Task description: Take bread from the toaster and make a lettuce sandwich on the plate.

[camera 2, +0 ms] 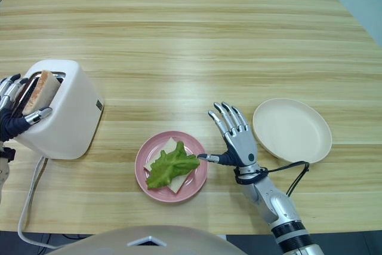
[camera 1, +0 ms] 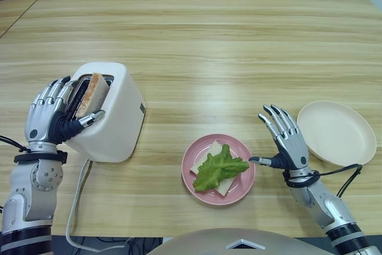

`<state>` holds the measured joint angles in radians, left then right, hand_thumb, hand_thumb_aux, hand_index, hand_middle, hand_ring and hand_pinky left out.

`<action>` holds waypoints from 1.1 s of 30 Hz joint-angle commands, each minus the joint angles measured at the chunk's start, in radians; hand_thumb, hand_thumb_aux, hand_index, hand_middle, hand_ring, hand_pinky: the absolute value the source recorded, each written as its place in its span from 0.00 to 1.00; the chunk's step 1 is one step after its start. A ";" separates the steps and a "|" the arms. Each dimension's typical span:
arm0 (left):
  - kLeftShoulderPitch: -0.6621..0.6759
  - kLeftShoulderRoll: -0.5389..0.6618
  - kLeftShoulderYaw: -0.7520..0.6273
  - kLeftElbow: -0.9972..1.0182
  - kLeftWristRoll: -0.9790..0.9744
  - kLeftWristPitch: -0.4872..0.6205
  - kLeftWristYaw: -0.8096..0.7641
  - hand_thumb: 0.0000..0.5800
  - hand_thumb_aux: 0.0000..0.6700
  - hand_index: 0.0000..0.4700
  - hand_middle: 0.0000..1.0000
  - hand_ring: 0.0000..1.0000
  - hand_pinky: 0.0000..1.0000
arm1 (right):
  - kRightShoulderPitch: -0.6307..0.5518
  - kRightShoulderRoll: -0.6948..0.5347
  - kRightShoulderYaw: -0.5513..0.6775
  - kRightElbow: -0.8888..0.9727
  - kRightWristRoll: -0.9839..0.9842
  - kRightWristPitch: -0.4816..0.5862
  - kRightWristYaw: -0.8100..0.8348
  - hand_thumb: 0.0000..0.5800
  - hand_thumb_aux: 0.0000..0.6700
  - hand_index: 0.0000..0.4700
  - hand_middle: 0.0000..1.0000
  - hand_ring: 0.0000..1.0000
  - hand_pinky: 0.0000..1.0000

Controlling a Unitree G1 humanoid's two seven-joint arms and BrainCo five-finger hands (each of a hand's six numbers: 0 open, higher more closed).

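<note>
Nearest: pink plate (camera 1: 239, 190) w/ one bread slice (camera 1: 213, 147) under lettuce (camera 1: 218, 169), so the sandwich prob. lacks only its top. Right hand (camera 1: 287, 140) sits just beside the plate's right rim, fingers spread, holding nothing. Cream plate (camera 1: 338, 133) lies beyond it. Left hand (camera 1: 50, 113) is open around second slice (camera 1: 93, 93) standing in toaster (camera 1: 117, 125), thumb in front, fingers behind, apparently to lift it straight up. Dark tag (camera 1: 142, 108) on toaster: unreadable.

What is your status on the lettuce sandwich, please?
Left hand, fingers around bread slice in toaster. Right hand open beside pink plate. Lettuce leaf on bottom slice there. Cream plate sits aside, off the path.
</note>
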<state>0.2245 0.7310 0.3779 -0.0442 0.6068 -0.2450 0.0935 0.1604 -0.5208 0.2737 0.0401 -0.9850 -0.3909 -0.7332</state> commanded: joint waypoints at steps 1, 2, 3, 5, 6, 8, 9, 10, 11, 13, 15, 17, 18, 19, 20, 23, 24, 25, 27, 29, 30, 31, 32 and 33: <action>0.071 0.038 -0.031 0.016 0.006 -0.015 -0.069 0.87 0.64 0.64 0.00 0.00 0.00 | 0.022 -0.006 -0.001 -0.014 -0.010 0.008 0.011 0.00 0.00 0.00 0.00 0.00 0.00; 0.087 0.045 -0.034 0.016 0.004 -0.026 -0.079 0.97 0.84 0.84 0.00 0.00 0.00 | 0.024 -0.006 -0.001 -0.015 -0.011 0.009 0.012 0.00 0.00 0.00 0.00 0.00 0.00; 0.102 0.054 -0.036 0.014 0.002 -0.039 -0.087 1.00 1.00 1.00 0.00 0.00 0.00 | 0.026 -0.007 -0.003 -0.020 -0.011 0.011 0.014 0.00 0.00 0.00 0.00 0.00 0.00; 0.112 0.061 -0.032 0.014 -0.003 -0.063 -0.072 1.00 1.00 1.00 0.00 0.00 0.00 | 0.029 -0.006 -0.003 -0.025 -0.011 0.013 0.017 0.00 0.00 0.00 0.00 0.00 0.00; 0.111 0.064 -0.028 0.015 -0.003 -0.070 -0.056 1.00 1.00 1.00 0.09 0.09 0.09 | 0.031 -0.006 -0.004 -0.027 -0.010 0.013 0.018 0.00 0.00 0.00 0.00 0.00 0.00; 0.097 0.064 -0.019 0.024 -0.011 -0.085 -0.027 1.00 1.00 1.00 0.35 0.35 0.35 | 0.033 -0.006 -0.003 -0.029 -0.010 0.014 0.018 0.00 0.00 0.00 0.00 0.00 0.00; 0.090 0.063 -0.017 0.032 -0.021 -0.091 -0.021 1.00 1.00 1.00 0.63 0.63 0.63 | 0.035 -0.006 -0.004 -0.031 -0.010 0.014 0.019 0.00 0.00 0.00 0.00 0.00 0.00; 0.084 0.061 -0.018 0.040 -0.032 -0.098 -0.017 1.00 1.00 1.00 0.77 0.77 0.77 | 0.036 -0.006 -0.005 -0.033 -0.010 0.015 0.019 0.00 0.00 0.00 0.00 0.00 0.00; 0.080 0.059 -0.017 0.047 -0.041 -0.104 -0.012 1.00 1.00 1.00 0.93 0.93 0.93 | 0.037 -0.007 -0.006 -0.034 -0.009 0.015 0.019 0.00 0.00 0.00 0.00 0.00 0.00; 0.071 0.054 -0.018 0.064 -0.050 -0.108 -0.003 1.00 1.00 1.00 1.00 1.00 1.00 | 0.039 -0.008 -0.007 -0.034 -0.009 0.014 0.018 0.00 0.00 0.00 0.00 0.00 0.00; 0.065 0.055 -0.021 0.080 -0.052 -0.105 0.005 1.00 1.00 1.00 1.00 1.00 1.00 | 0.044 -0.009 -0.008 -0.033 -0.010 0.015 0.015 0.00 0.00 0.00 0.00 0.00 0.00; 0.065 0.053 -0.028 0.085 -0.062 -0.114 0.005 1.00 1.00 1.00 1.00 1.00 1.00 | 0.051 -0.010 -0.011 -0.033 -0.009 0.016 0.012 0.00 0.00 0.00 0.00 0.00 0.00; 0.066 0.052 -0.029 0.087 -0.064 -0.117 0.008 1.00 1.00 1.00 1.00 1.00 1.00 | 0.052 -0.011 -0.012 -0.033 -0.009 0.017 0.011 0.00 0.00 0.00 0.00 0.00 0.00; 0.062 0.051 -0.028 0.090 -0.063 -0.116 0.015 1.00 1.00 1.00 0.99 0.99 0.99 | 0.052 -0.011 -0.012 -0.031 -0.010 0.017 0.010 0.00 0.00 0.00 0.00 0.00 0.00; 0.057 0.051 -0.024 0.094 -0.060 -0.110 0.023 1.00 1.00 1.00 0.94 0.94 0.94 | 0.051 -0.011 -0.012 -0.030 -0.011 0.017 0.008 0.00 0.00 0.00 0.00 0.00 0.00; 0.034 0.051 -0.012 0.108 -0.047 -0.098 0.062 1.00 1.00 1.00 0.48 0.48 0.48 | 0.050 -0.009 -0.011 -0.025 -0.016 0.020 0.005 0.00 0.00 0.00 0.00 0.00 0.00; 0.030 0.051 -0.007 0.104 -0.039 -0.097 0.078 1.00 1.00 1.00 0.48 0.48 0.48 | 0.049 -0.008 -0.011 -0.024 -0.018 0.022 0.003 0.00 0.00 0.00 0.00 0.00 0.00; 0.027 0.050 -0.002 0.096 -0.027 -0.093 0.094 1.00 1.00 1.00 0.48 0.48 0.48 | 0.049 -0.007 -0.010 -0.023 -0.020 0.024 0.002 0.00 0.00 0.00 0.00 0.00 0.00; 0.020 0.046 0.008 0.077 -0.009 -0.082 0.126 1.00 1.00 1.00 0.45 0.45 0.45 | 0.048 -0.006 -0.009 -0.020 -0.023 0.026 -0.001 0.00 0.00 0.00 0.00 0.00 0.00; 0.016 0.041 0.020 0.051 0.019 -0.064 0.161 0.91 0.69 0.69 0.00 0.00 0.00 | 0.047 -0.005 -0.008 -0.017 -0.026 0.028 -0.004 0.00 0.00 0.00 0.00 0.00 0.00; 0.019 0.036 0.030 0.028 0.039 -0.054 0.180 0.00 0.00 0.00 0.00 0.00 0.00 | 0.046 -0.005 -0.007 -0.015 -0.026 0.029 -0.005 0.00 0.00 0.00 0.00 0.00 0.00; 0.025 0.033 0.037 0.006 0.057 -0.043 0.191 0.00 0.00 0.00 0.00 0.00 0.00 | 0.046 -0.005 -0.007 -0.014 -0.026 0.029 -0.005 0.00 0.00 0.00 0.00 0.00 0.00; 0.034 0.035 0.041 -0.012 0.073 -0.036 0.193 0.00 0.00 0.00 0.00 0.00 0.00 | 0.046 -0.004 -0.006 -0.013 -0.027 0.030 -0.006 0.00 0.00 0.00 0.00 0.00 0.00; 0.044 0.036 0.044 -0.028 0.087 -0.027 0.192 0.00 0.00 0.00 0.00 0.00 0.00 | 0.046 -0.003 -0.004 -0.011 -0.027 0.031 -0.007 0.00 0.00 0.00 0.00 0.00 0.00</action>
<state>0.2448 0.7647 0.4084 -0.0380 0.6618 -0.2870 0.2848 0.2024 -0.5218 0.2681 0.0231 -1.0030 -0.3636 -0.7402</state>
